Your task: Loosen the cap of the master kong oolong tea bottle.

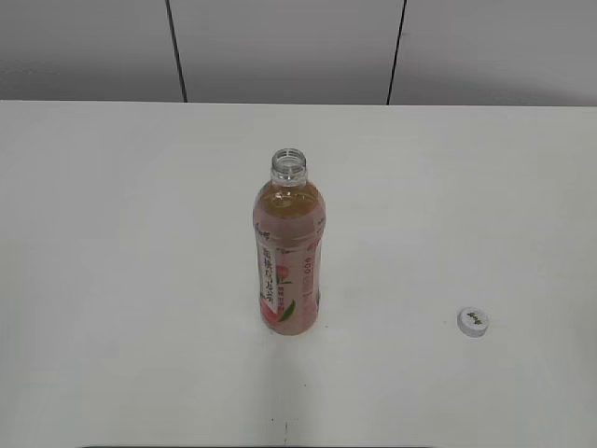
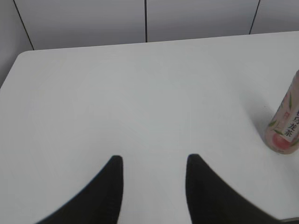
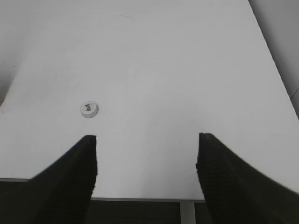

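Master kong oolong tea bottle (image 1: 288,252), one only, stands upright mid-table (image 1: 112,280): slim clear plastic, amber tea, pink peach-printed label, its threaded neck bare. One cap (image 1: 473,321), a small round white plastic disc with a dark mark, lies flat well to its right. Left gripper (image 2: 152,168) and right gripper (image 3: 147,149), each with two dark ribbed fingers, are spread apart, holding nothing.

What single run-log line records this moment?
bottle: upright, uncapped | cap: on table, apart | left gripper: open, empty | right gripper: open, empty
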Controlling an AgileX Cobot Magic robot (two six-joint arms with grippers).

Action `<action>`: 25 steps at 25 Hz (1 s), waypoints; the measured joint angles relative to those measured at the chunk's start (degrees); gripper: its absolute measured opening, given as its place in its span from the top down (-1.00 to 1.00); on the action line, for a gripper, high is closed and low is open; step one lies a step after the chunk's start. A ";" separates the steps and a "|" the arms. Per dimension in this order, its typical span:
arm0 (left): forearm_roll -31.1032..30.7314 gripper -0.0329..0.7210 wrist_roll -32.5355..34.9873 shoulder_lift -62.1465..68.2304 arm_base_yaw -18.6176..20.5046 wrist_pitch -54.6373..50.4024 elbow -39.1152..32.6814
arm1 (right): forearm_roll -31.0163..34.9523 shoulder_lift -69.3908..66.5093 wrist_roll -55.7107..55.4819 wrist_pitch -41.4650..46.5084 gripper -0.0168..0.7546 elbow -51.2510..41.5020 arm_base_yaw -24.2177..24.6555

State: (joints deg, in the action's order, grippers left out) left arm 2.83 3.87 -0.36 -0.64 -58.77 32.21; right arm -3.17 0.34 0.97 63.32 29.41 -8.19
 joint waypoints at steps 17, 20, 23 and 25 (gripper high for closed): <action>0.08 0.26 0.00 0.00 0.00 0.00 0.00 | 0.00 0.00 0.00 0.00 -0.35 0.00 0.00; 0.13 0.26 0.00 0.00 0.00 0.00 0.00 | 0.00 0.00 0.00 0.00 -0.35 0.00 0.00; 0.13 0.26 0.00 0.00 0.00 0.00 0.00 | 0.00 0.00 0.00 0.00 -0.35 0.00 0.00; 0.13 0.26 0.00 0.00 0.00 0.00 0.00 | 0.00 0.00 0.00 0.00 -0.35 0.00 0.00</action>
State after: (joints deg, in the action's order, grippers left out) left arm 2.96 3.87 -0.36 -0.64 -58.77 32.21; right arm -3.17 0.34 0.97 63.32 29.41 -8.19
